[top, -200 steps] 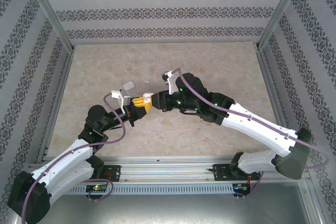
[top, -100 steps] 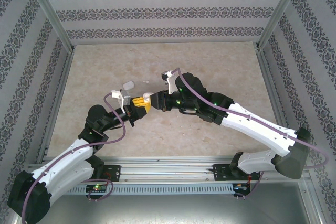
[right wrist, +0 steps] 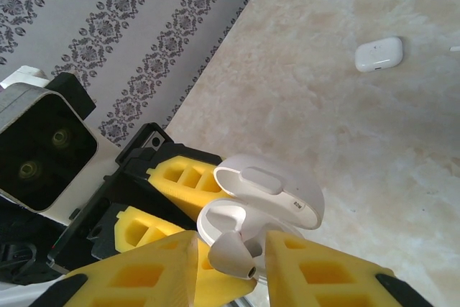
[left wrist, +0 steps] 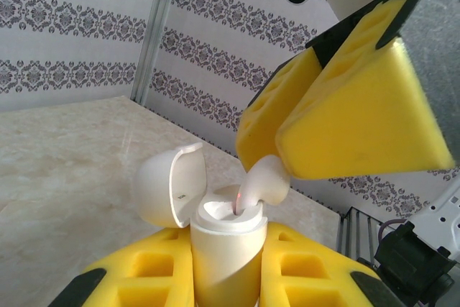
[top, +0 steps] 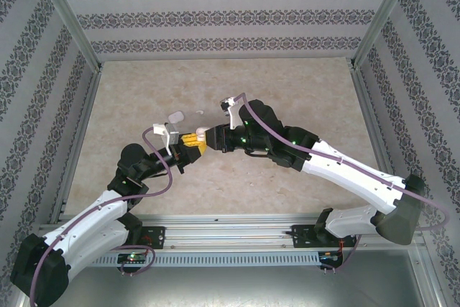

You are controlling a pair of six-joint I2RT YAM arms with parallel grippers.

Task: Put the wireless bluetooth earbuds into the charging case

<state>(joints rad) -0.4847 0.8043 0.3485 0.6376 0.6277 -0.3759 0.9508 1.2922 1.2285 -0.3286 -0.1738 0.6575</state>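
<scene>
Left wrist view: left end effector (left wrist: 224,285) clamped on one open charging case (right wrist: 280,192), upright with lid back so the socket faces up, right end effector (right wrist: 230,271) pinching one earbud (left wrist: 264,181) at its mouth; right wrist view: one closed case (right wrist: 379,54) apart on table (right wrist: 359,149).

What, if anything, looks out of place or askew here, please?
Nothing is spilled or damaged. The earbud, between the tips of the right pincer, leans tilted at the mouth of the open case held by the left pincer, not yet seated.
</scene>
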